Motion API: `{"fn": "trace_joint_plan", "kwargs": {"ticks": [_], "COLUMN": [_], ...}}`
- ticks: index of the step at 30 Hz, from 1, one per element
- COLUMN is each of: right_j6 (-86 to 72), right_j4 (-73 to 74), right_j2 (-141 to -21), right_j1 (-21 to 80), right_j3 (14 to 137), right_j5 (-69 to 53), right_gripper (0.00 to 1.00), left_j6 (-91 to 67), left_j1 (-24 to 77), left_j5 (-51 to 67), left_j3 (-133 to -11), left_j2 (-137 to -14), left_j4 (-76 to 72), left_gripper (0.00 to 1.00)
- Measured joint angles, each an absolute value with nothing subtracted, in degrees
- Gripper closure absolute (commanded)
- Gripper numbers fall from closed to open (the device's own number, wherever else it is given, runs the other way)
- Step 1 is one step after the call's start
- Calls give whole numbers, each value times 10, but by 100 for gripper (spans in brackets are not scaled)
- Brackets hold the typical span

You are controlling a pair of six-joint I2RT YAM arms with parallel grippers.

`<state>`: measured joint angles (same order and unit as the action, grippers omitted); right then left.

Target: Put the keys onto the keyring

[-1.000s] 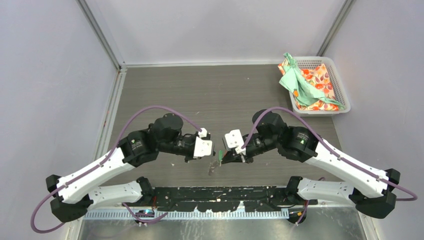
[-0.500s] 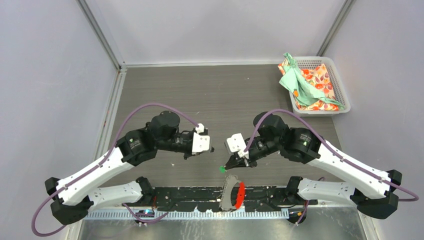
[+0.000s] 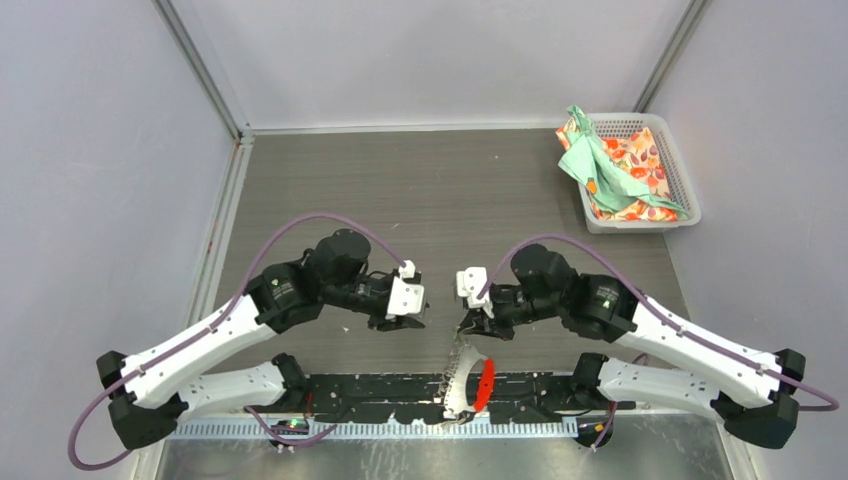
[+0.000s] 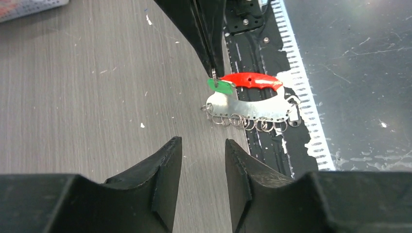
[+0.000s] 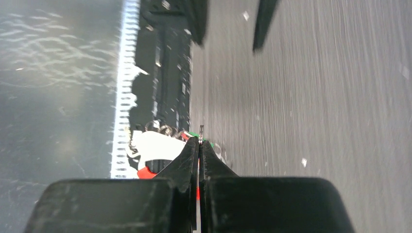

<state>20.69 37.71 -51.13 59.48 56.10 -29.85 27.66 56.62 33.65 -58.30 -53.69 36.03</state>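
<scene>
Left gripper [image 4: 202, 141] empty and part-open beside the keyring [image 4: 252, 108]; right gripper [image 5: 198, 141] pinching the green key [image 4: 221, 86] over it.

The left gripper hangs to the left of the keyring, well apart from it, its fingers parted with a clear gap and only bare table [image 4: 73, 97] between them. The keyring lies flat, half on the table's near edge and half on the black plate [image 3: 380, 385] between the arm bases. Its row of small loops faces the left gripper and its red tab [image 4: 250, 80] is on the far side from it. The right gripper stands at the keyring's table-side end, fingers pressed together on the green key's thin metal top, and the green tag hangs just below the tips against the end of the red tab. Whether the key touches the keyring I cannot tell. Far to the right of the keyring, in the back corner, a basket [image 3: 682, 185] holds cloth [image 3: 600, 165].
</scene>
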Motion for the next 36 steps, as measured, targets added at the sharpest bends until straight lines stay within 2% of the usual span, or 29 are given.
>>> {"fn": "trace_joint_plan", "kwargs": {"ticks": [3,7,10,12,13,14,15,16,19,23,27,31,32,34,36], "right_j6": [150,78,15,-10,-23,-37,-50,-65,-89,-117,-194,-277,-289,-307,-319], "right_j4": [340,277,238,225,218,213,212,212,212,215,219,227,230,246,269], "right_j2": [-492,-515,-570,-610,-630,-649,-664,-679,-710,-686,-627,-617,-619,-624,-634], "right_j1": [590,558,498,474,466,461,459,458,457,457,453,413,407,415,472], "right_j3": [484,409,377,377,379,383,388,396,422,425,426,431,431,431,431], "right_j5": [-218,-103,-31,13,34,53,64,73,90,86,52,-14,-18,-10,12], "right_gripper": [99,92,89,81,72,48,8,1,0,0,0,0,3,15,29], "left_j6": [271,261,263,269,274,277,280,283,289,289,288,283,277,266,255], "left_j1": [546,484,447,438,437,437,437,437,437,437,429,422,420,416,411], "left_j5": [339,352,365,368,371,373,375,376,376,368,358,332,321,300,280], "left_j3": [-583,-583,-583,-583,-583,-583,-583,-584,-592,-602,-617,-644,-653,-667,-677], "left_j2": [-546,-568,-597,-612,-615,-615,-615,-614,-614,-608,-590,-577,-577,-577,-577], "left_j4": [357,354,362,374,381,385,388,391,402,413,429,439,441,445,449], "left_gripper": [51,29,26,25,24,24,22,20,18,17,15,13,12,11,10]}}
